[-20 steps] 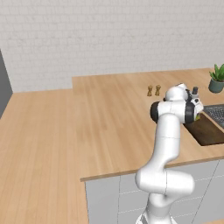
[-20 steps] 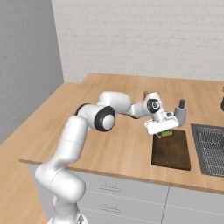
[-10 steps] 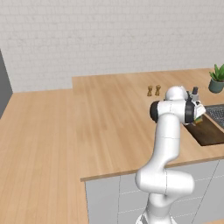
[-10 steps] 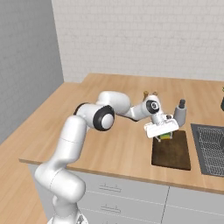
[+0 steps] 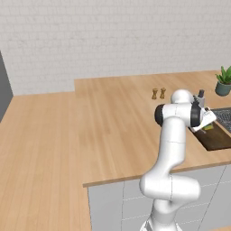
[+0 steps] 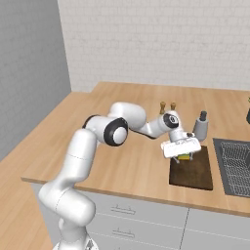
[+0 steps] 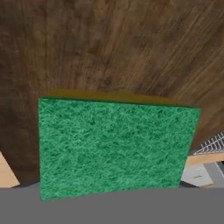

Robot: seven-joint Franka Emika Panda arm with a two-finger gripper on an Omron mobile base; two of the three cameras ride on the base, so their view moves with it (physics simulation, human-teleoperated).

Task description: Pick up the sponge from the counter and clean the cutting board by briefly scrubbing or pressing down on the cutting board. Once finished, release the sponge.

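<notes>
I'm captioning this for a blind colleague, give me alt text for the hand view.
A green sponge seen close up, its fibrous scrubbing face toward the camera, above a dark brown cutting board. A sliver of light-wood counter shows at the left edge.

White arm (image 6: 78, 161), dark joints

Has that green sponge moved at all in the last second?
Yes. In the right base view the sponge has shifted slightly toward the near end of the cutting board, away from the grey shaker.
</notes>
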